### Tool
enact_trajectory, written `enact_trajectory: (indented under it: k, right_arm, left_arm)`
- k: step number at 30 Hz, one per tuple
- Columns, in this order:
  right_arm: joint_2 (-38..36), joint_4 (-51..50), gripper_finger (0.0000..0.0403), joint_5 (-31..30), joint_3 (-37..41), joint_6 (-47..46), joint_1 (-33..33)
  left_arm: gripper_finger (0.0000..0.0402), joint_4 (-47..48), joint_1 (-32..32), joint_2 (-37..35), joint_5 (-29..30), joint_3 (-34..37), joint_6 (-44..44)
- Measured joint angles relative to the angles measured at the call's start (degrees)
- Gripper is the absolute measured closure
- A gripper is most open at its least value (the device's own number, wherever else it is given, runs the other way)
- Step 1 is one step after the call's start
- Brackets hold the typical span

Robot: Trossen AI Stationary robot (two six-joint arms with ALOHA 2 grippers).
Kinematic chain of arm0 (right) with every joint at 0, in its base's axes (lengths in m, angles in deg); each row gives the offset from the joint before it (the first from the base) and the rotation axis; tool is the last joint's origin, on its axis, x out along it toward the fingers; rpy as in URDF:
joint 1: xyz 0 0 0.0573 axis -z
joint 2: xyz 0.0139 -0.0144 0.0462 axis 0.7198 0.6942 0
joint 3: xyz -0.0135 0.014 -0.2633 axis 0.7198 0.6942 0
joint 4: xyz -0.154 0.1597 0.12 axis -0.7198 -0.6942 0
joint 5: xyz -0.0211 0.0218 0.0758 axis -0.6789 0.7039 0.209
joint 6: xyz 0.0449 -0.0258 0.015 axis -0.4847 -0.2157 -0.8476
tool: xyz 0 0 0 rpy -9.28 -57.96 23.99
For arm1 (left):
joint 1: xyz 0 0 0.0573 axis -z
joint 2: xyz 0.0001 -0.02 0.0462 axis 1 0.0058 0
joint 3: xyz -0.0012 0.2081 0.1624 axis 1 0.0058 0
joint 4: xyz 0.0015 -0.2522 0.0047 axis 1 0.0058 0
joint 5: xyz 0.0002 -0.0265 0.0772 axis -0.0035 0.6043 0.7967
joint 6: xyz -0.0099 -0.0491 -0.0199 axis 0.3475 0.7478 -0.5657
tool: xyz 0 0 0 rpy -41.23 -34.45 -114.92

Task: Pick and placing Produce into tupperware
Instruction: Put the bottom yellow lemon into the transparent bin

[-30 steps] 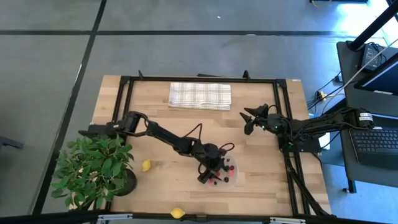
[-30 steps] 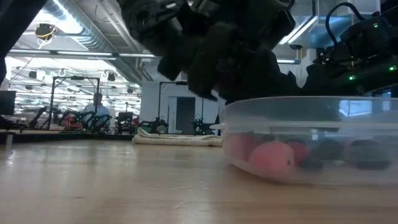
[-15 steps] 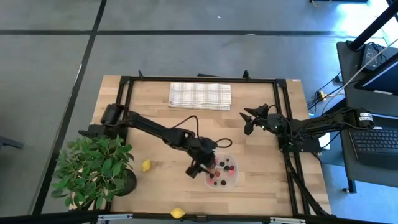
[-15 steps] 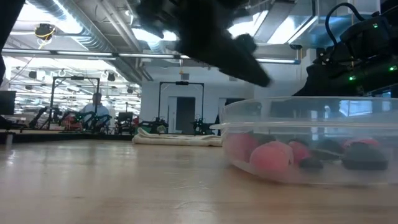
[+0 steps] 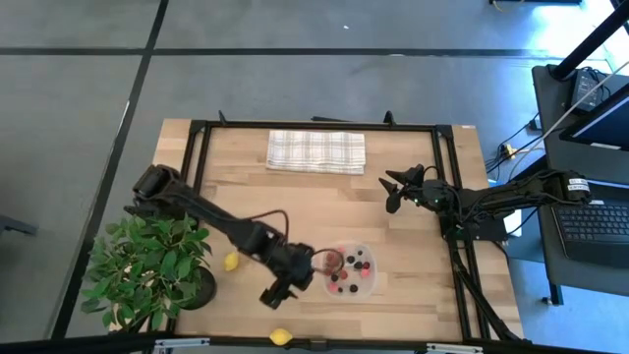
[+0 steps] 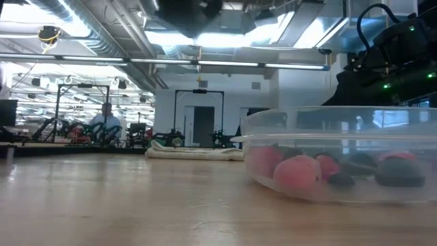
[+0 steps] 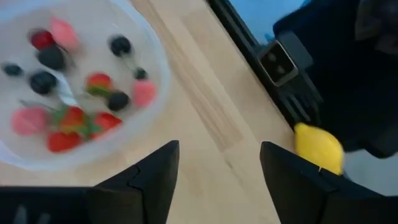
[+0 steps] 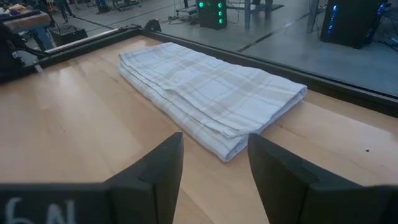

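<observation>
Since a second ago the left gripper (image 5: pixel 278 292) has left the tupperware (image 5: pixel 368 285) and swung out toward the table's near edge; it now hangs over bare wood just beside the container's left side, between it and the lemon at the front edge (image 5: pixel 281 336). In the low view its dark bulk, which filled the space above the container's rim before, has shrunk to a small shape at the top of the picture. The left wrist view shows its two dark fingers (image 7: pixel 151 180) spread apart with only table wood between them, so the claw is wide and carries nothing.

The tupperware sits on the wooden table (image 5: pixel 423 246) toward the near right, unchanged in place. Inside lie red strawberry-like pieces (image 7: pixel 73 118), pink pieces and dark blueberry-like berries (image 7: pixel 42 81); in the low view the pink and dark fruit (image 6: pixel 298 172) rests on the container's floor behind its translucent wall (image 6: pixel 410 147).

Two lemons are outside the container. One lies at the front edge, also seen in the left wrist view (image 7: pixel 318 148) against the black frame rail. The other lemon (image 5: pixel 231 262) lies near the potted plant (image 5: pixel 147 265) at the near left corner.

The right gripper (image 5: pixel 393 189) waits above the table's right side, well apart from the container. Its fingers (image 8: pixel 158 171) stand open with nothing between them, facing the folded checked cloth (image 5: pixel 315 151) that lies at the far edge.

A person (image 6: pixel 106 117) sits in the room far behind the table.
</observation>
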Motion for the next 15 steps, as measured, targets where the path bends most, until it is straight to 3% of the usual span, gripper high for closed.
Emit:
enact_trajectory:
  k: [9, 15]
  right_arm:
    - [0.00, 0.14, 0.0221, 0.00, 0.00, -1.54, -0.01]
    - [0.00, 0.12, 0.0221, 0.00, 0.00, -1.50, -0.01]
  left_arm:
    - [0.0179, 1.88, 7.26, -0.11, 5.99, 0.00, 5.42]
    - [0.0140, 1.58, 8.10, -0.11, 8.88, 0.00, 4.60]
